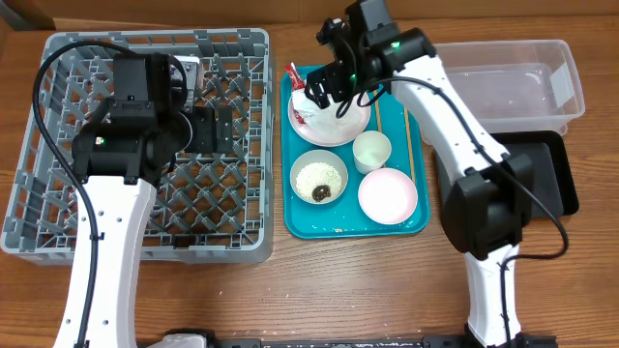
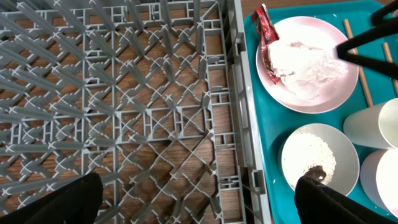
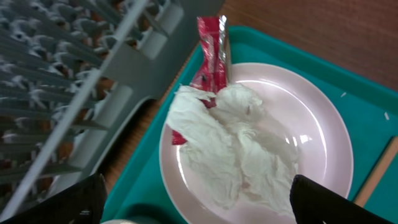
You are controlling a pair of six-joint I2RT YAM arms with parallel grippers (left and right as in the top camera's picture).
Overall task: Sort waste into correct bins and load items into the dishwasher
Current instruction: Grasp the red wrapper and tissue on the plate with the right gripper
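A pinkish-white plate (image 1: 350,128) at the back of the teal tray (image 1: 290,217) carries a crumpled napkin (image 3: 230,149) and a red-and-white wrapper (image 3: 211,56). My right gripper (image 3: 196,208) hangs open just above the plate, with the napkin lying below the gap. In front stand a bowl (image 1: 319,179) with rice and a brown lump (image 2: 317,173), a small cup (image 1: 371,150) and an empty bowl (image 1: 388,195). Chopsticks (image 1: 410,145) lie along the tray's right side. My left gripper (image 2: 199,205) is open and empty over the grey dishwasher rack (image 1: 58,193).
A clear tub (image 1: 522,82) stands at the back right, with a black tray (image 1: 551,174) in front of it, partly under my right arm. The rack's slotted wall (image 2: 239,93) runs close beside the teal tray. Bare wooden table lies along the front.
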